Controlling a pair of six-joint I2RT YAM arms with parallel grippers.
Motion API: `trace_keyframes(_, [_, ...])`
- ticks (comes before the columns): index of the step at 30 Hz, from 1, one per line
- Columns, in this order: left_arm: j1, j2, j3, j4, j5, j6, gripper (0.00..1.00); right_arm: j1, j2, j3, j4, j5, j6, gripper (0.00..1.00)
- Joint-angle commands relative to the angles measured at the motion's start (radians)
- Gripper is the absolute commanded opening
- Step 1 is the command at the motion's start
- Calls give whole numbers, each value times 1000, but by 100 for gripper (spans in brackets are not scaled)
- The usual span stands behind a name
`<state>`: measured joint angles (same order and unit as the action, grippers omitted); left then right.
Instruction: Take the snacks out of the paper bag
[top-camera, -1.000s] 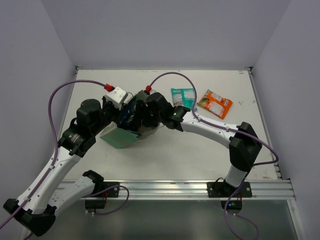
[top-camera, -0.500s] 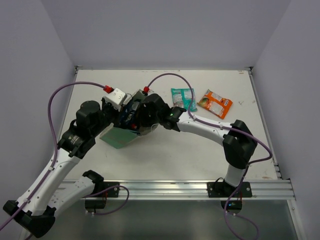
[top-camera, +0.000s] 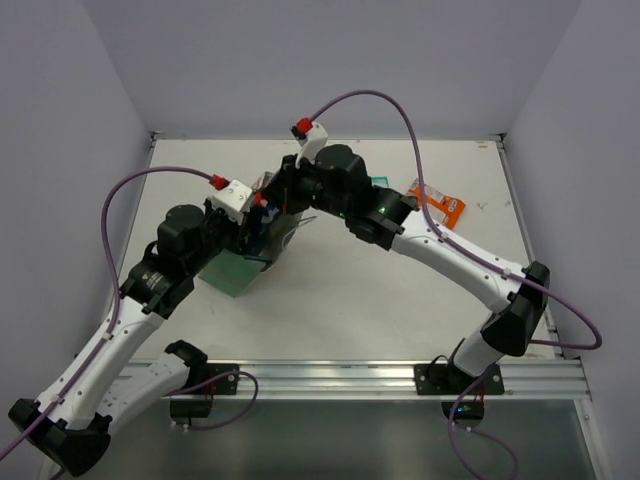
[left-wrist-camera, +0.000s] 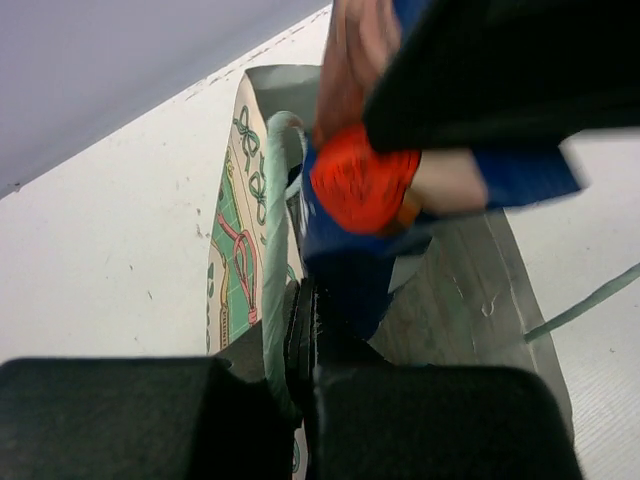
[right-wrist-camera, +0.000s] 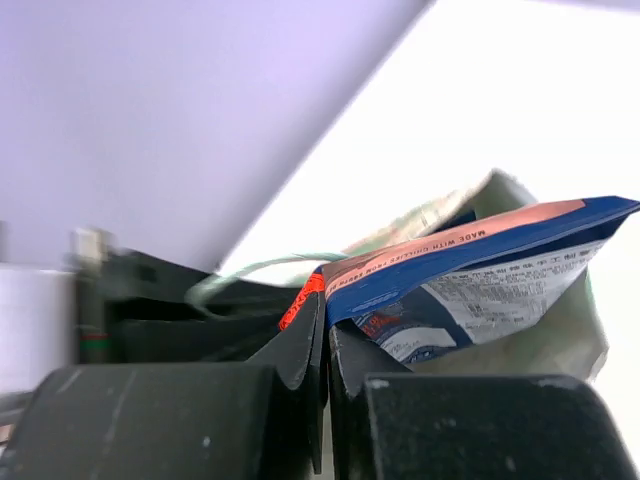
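The paper bag (top-camera: 228, 272) stands upright left of centre, mint green with patterned sides (left-wrist-camera: 232, 270). My left gripper (top-camera: 248, 240) is shut on the bag's rim (left-wrist-camera: 272, 300), pinching it at the mouth (left-wrist-camera: 302, 325). My right gripper (top-camera: 268, 200) hangs raised over the bag's mouth, shut (right-wrist-camera: 326, 315) on the corner of a blue packet (right-wrist-camera: 470, 270) with a red label (left-wrist-camera: 355, 185). This snack is partly out of the bag. An orange packet (top-camera: 441, 205) lies on the table at the back right. A teal-green packet (top-camera: 383, 180) shows only as a sliver behind the right arm.
A thin string handle (right-wrist-camera: 262, 268) loops beside the right fingers. The right arm arches high across the middle of the table (top-camera: 400, 300). Walls close in the table at the back and on both sides.
The right gripper has shut on the blue packet inside the bag's mouth and risen up and back with it. The left gripper has kept its hold on the bag.
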<state>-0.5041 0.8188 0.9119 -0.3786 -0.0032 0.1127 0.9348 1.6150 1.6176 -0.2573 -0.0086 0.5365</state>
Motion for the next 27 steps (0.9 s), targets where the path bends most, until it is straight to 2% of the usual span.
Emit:
trace_keyframes(1, [7,-3,30,41,-43,-1,0,-7,-43,106,26,35,-95,0])
trace_keyframes(9, [7,-10,55,37,-136,4,0,-66,-46,300,21,32,-205,0])
trace_keyframes(13, [7,-18,53,33,-150,12,0,-140,-102,300,3,22,-201,0])
trace_keyframes(20, [7,-14,58,35,-156,22,0,-347,-266,6,10,-28,-109,0])
trace_keyframes(21, [9,-10,61,32,-156,24,0,-353,-294,-78,18,-13,-112,0])
trace_keyframes(25, [7,-15,62,40,-158,36,0,-370,-288,-228,20,-34,-119,0])
trace_keyframes(27, [7,-12,65,40,-158,41,0,-372,-264,-284,26,-128,-107,0])
